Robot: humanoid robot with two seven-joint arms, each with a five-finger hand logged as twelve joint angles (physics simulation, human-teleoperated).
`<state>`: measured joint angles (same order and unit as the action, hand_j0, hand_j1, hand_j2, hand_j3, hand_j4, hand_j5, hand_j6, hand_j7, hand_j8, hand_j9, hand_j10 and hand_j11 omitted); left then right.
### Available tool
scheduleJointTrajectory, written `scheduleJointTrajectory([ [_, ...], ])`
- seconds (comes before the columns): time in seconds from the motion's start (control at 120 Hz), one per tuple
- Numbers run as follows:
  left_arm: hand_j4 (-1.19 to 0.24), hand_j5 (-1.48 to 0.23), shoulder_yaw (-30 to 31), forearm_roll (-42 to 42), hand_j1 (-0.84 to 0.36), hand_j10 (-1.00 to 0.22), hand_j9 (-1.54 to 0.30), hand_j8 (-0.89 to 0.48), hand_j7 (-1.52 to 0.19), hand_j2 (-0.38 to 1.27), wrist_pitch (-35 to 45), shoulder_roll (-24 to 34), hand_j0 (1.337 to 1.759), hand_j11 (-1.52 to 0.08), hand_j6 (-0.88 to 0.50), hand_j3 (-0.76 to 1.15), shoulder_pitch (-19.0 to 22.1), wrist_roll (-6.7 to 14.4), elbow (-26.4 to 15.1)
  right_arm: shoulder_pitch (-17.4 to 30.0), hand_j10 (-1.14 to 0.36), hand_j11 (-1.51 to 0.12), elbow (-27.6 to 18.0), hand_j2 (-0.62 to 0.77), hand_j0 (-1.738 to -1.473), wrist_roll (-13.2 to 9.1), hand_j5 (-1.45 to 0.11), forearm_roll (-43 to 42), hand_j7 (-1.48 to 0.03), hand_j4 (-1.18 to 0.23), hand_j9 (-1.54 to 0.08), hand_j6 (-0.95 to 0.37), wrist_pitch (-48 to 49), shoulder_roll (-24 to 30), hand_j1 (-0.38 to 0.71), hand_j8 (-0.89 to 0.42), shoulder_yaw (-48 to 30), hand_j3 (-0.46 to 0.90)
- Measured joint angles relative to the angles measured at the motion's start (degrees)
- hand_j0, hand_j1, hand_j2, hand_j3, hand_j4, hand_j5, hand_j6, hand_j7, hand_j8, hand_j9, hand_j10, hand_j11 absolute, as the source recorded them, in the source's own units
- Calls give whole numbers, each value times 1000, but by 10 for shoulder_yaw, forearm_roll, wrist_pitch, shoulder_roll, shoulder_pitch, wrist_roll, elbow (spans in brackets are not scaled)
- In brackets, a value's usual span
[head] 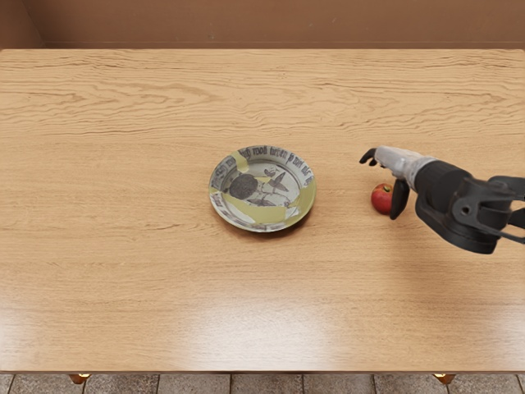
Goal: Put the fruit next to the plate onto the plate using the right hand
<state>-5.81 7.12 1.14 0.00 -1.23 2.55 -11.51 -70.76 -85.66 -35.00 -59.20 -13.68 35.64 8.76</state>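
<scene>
Starting at the left, a wooden table (115, 222) is seen, its grain run across the view. Near the middle a round plate (262, 190) is set flat. It is coloured grey and yellow-green, with a dark figure printed in its well. A band of dark lettering is carried round the upper rim, but the words cannot be read at this size.

Right of the plate and apart from it, a small red fruit (381, 199) is found on the table. It is round, so no long axis can be told, and its stem end cannot be made out.

The right hand (392, 167) is held over the fruit's right side, fingers (368, 156) spread and loosely bent, nothing gripped. The dark thumb is hung just beside the fruit; contact cannot be told.
</scene>
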Motion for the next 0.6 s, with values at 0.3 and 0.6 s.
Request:
scheduleJointTrajectory([
  [0.3,0,0,0,0,349,0,0,0,0,0,0,0,1658,0,0,0,0,0,0,7,-240,-309,-17,-45,-1658,0,-309,-36,-308,-240,-309,-242,-32,-16,-66,-241,19,0],
  [0.6,0,0,0,0,349,0,0,0,0,0,0,0,1658,0,0,0,0,0,0,11,-238,-307,-44,-44,-1658,0,-307,-39,-306,-239,-307,-241,-38,12,-68,-240,25,0],
])
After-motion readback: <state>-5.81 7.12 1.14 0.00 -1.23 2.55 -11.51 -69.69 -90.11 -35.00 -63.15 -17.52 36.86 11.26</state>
